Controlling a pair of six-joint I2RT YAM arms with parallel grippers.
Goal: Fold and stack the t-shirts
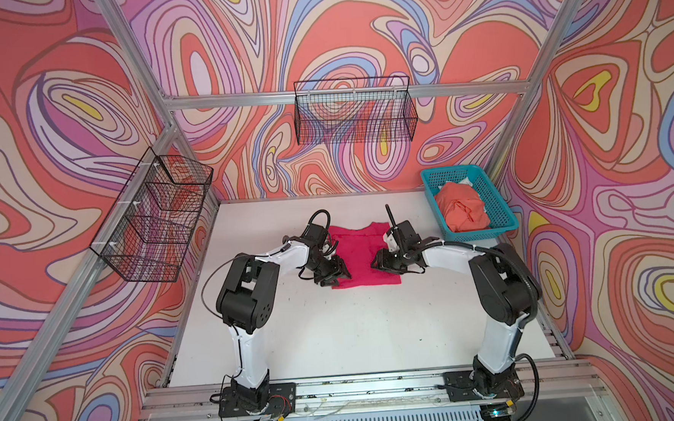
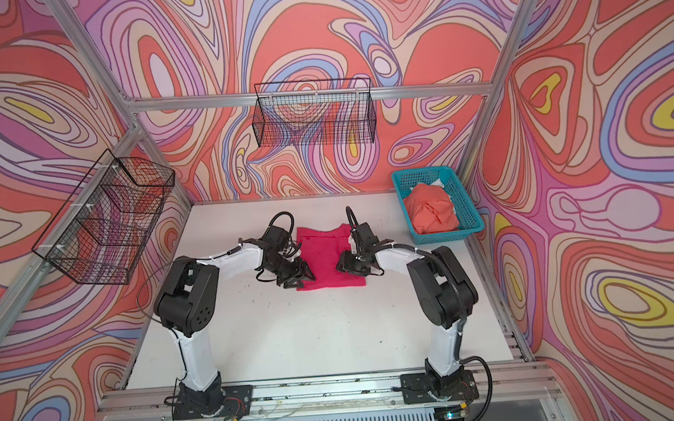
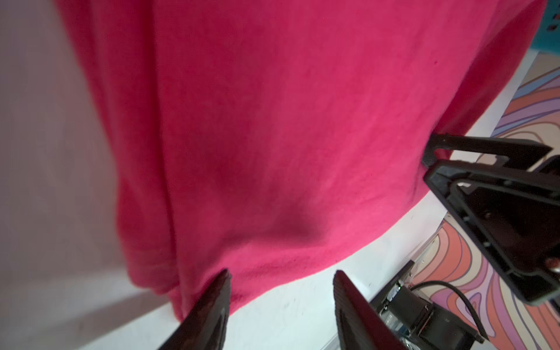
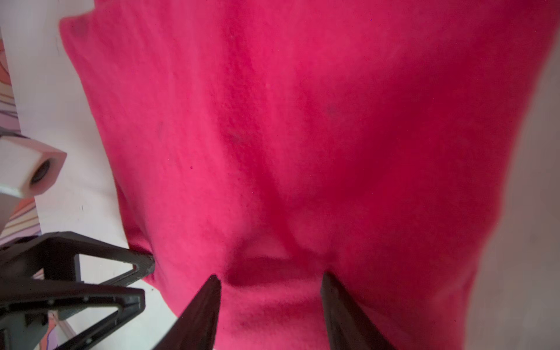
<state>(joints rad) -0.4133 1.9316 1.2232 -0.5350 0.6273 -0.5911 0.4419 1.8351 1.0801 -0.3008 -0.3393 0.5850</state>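
Flanking pink t-shirt (image 1: 363, 253), two bent arms (image 1: 286, 253) (image 1: 444, 255)

My left arm (image 1: 251, 350) rises from its base at seven o'clock, bends at the elbow and reaches toward the middle. My left hand (image 1: 338, 278) is held low and points to about four o'clock. My right arm (image 1: 496, 337) mirrors it from five o'clock, with my right hand (image 1: 377, 263) pointing to nine. The two hands face each other, near but apart. In both wrist views the jaws stand parted.
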